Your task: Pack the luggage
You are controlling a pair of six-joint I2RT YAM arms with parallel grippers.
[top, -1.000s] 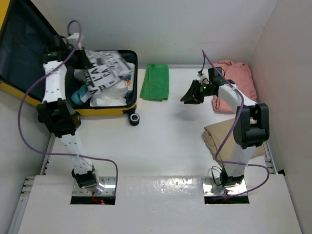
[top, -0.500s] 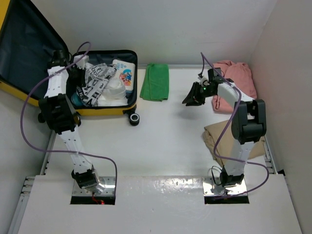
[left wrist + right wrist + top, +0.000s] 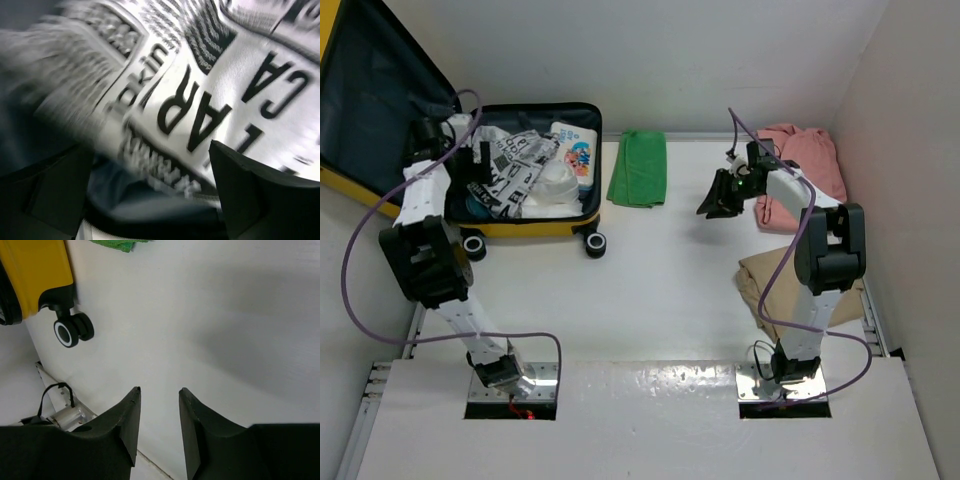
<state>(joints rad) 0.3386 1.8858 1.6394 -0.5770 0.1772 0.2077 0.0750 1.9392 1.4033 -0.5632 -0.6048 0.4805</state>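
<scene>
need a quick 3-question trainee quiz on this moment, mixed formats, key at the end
1. True or false: the luggage is zipped shut.
2. Pick one. The right gripper is: A) shut on something; B) open and empty above the bare table; C) down inside the luggage.
3. Fill in: the folded towel lying on the table just right of the luggage is ___ in colour.

Key: 1 false (the lid is swung open and the contents show); 2 B; 3 green.
</scene>
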